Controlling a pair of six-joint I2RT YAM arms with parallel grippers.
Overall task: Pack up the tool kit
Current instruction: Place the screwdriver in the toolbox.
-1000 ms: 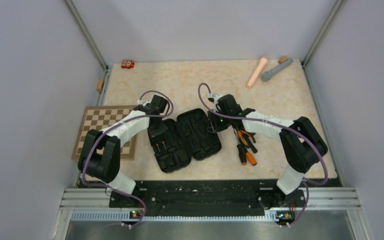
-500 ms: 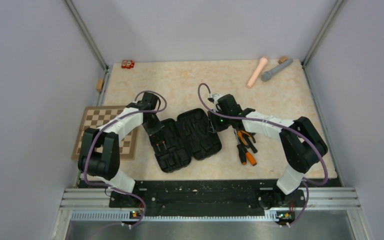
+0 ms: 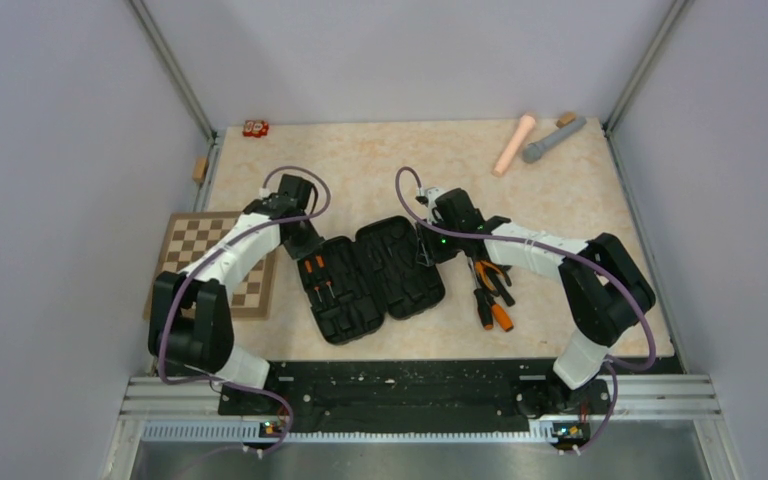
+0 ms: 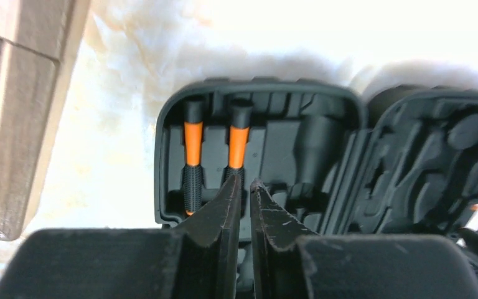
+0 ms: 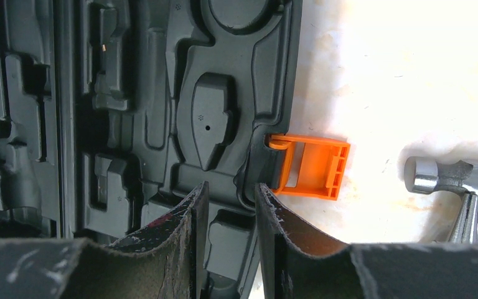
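Note:
The black tool kit case lies open in the middle of the table. Two orange-and-black screwdrivers sit in slots of its left half. My left gripper hovers at that half's far edge; its jaws are nearly closed and empty. My right gripper straddles the right half's rim beside the orange latch, one finger inside and one outside. Loose orange-handled pliers and screwdrivers lie on the table to the right of the case. A metal hammer head shows there too.
A brown chessboard lies at the left, partly off the table, and shows in the left wrist view. A pink cylinder and a grey cylinder lie at the back right. A small red object sits at the back left.
My left gripper has drawn back up and to the left off the case's left half, uncovering the two screwdrivers in their slots. The right arm has not moved.

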